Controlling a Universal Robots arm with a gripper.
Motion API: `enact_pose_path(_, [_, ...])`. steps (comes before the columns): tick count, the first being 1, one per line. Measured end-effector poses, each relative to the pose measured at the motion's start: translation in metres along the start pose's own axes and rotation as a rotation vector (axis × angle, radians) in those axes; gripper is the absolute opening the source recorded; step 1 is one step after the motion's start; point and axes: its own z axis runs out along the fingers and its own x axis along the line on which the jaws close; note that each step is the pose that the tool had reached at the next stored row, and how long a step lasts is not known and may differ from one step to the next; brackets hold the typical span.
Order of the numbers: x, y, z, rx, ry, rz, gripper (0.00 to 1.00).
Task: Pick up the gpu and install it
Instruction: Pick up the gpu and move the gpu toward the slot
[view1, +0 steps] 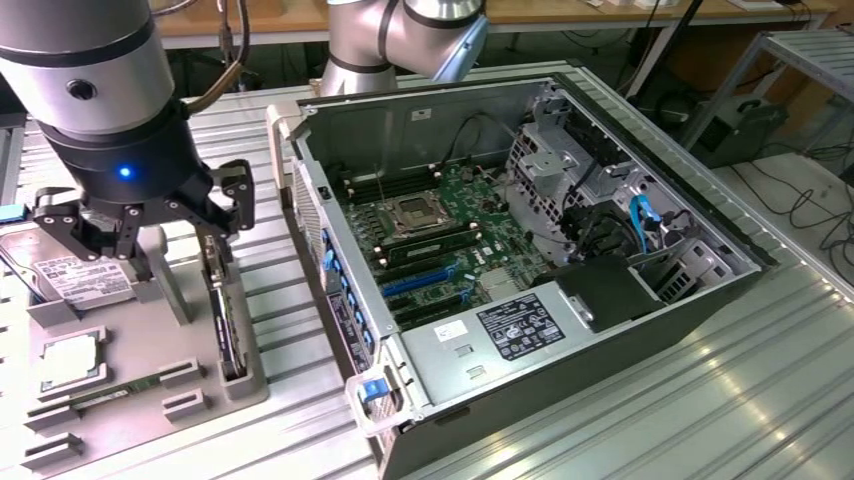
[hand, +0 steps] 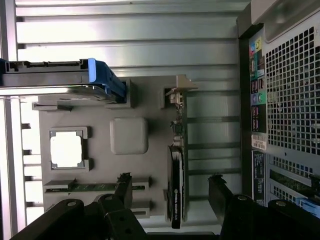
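Gripper (hand: 170, 185) hangs wide open above the gpu (hand: 176, 150), which stands on edge in its gray tray (hand: 150, 172) beside the computer case (view1: 561, 250); if you descend off-centre, you may strike and tip it.

An open computer case (view1: 561, 415) lies on the ribbed metal tabletop (view1: 707, 390), its motherboard (view1: 447, 245) exposed. Blue cables (view1: 643, 222) run inside it. Beside it, at the exterior view's left, a grey tray (view1: 144, 348) holds a hard drive (view1: 60, 275), a processor (view1: 70, 362) and a memory stick (view1: 114, 393) in separate slots.
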Motion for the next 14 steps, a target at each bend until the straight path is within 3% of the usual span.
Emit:
enact_pose_path(6, [-0.001,-0.0061,0.0052,-0.0003,-0.0002,-0.001,0.72])
enact_pose_path(14, [-0.004,-0.0072,0.0131,-0.0001,0.0001,-0.001,0.72])
